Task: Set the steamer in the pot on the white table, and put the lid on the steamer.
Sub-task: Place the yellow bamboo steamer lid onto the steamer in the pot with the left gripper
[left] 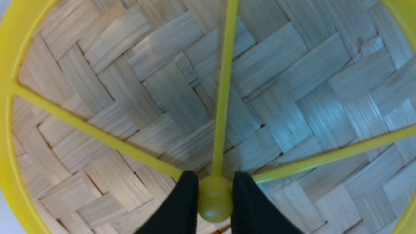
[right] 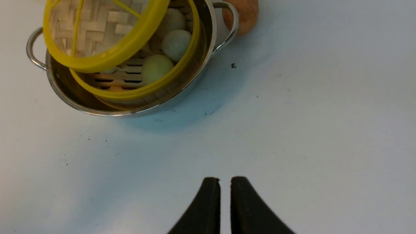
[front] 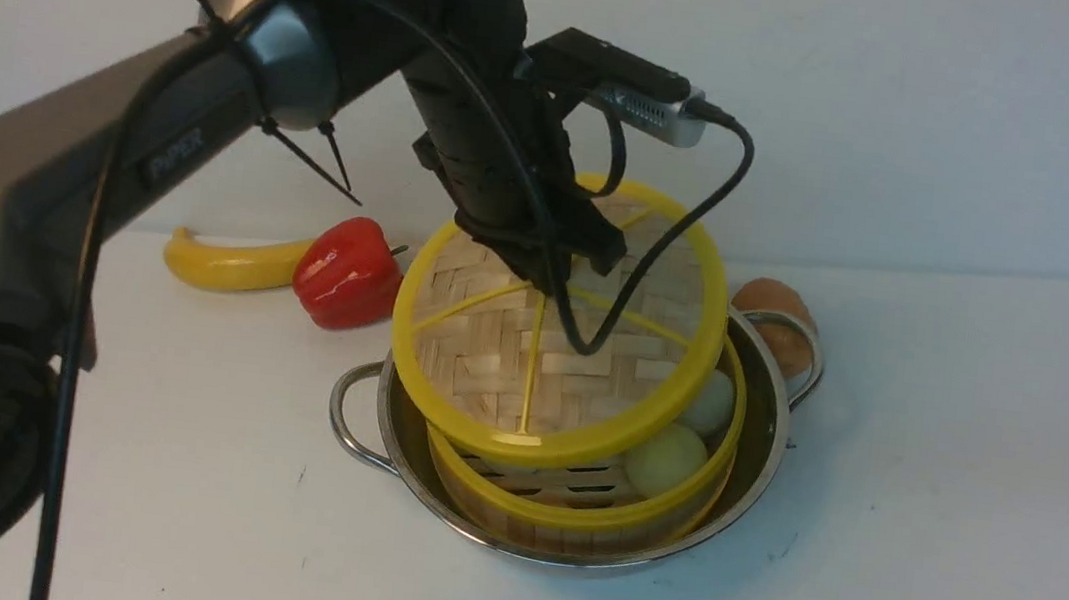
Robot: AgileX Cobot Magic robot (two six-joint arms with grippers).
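The steamer (front: 570,515) sits inside the shiny steel pot (front: 759,446) on the white table (front: 919,545). Pale round balls (front: 665,459) lie on its slatted floor. My left gripper (left: 214,182) is shut on the yellow central hub (left: 211,203) of the woven lid (front: 490,335). The lid hangs tilted over the steamer, its low edge at or just above the steamer's near-left rim. In the right wrist view the lid (right: 97,29), steamer (right: 130,92) and pot (right: 208,48) show far off. My right gripper (right: 225,182) is shut and empty over bare table.
A yellow banana (front: 227,263) and a red bell pepper (front: 347,271) lie behind the pot on the left. A brown rounded object (front: 775,312) sits behind the pot's right handle (front: 805,356). The left arm's cable (front: 641,252) hangs across the lid.
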